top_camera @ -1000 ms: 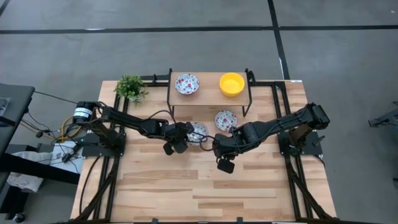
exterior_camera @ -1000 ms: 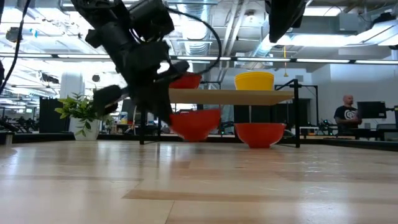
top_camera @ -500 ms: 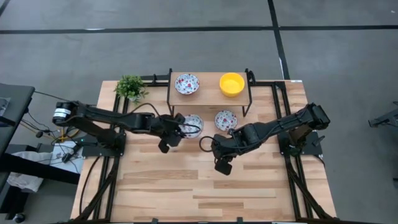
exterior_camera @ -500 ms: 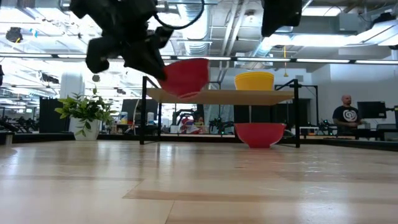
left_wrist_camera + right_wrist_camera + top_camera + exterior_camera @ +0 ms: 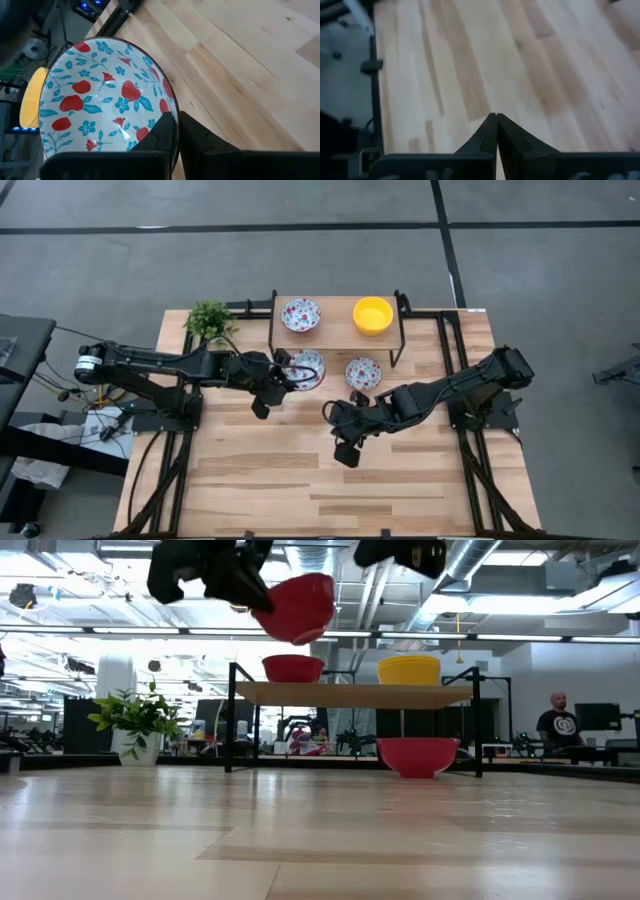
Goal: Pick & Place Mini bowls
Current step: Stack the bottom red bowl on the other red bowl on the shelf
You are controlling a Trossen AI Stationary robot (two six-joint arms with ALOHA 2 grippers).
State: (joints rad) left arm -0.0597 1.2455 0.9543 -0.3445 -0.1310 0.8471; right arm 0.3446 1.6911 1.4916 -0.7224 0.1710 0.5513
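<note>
The left claw [image 5: 175,131] is clamped on the rim of a floral mini bowl [image 5: 307,367], holding it aloft just before the wooden shelf [image 5: 335,332]. The right claw [image 5: 496,127], pressed together and empty, hovers over the table [image 5: 400,480] in front of that shelf.

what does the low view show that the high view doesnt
Only the low view shows the plain red undersides of the patterned bowls: the held bowl hangs in the air above the wooden shelf. It also shows a person in the room behind.

Only the high view shows the white, red-and-blue floral insides and the shut right gripper empty over bare table.

Both show the left gripper shut on that bowl, the yellow bowl on the shelf, and the green plant.
</note>
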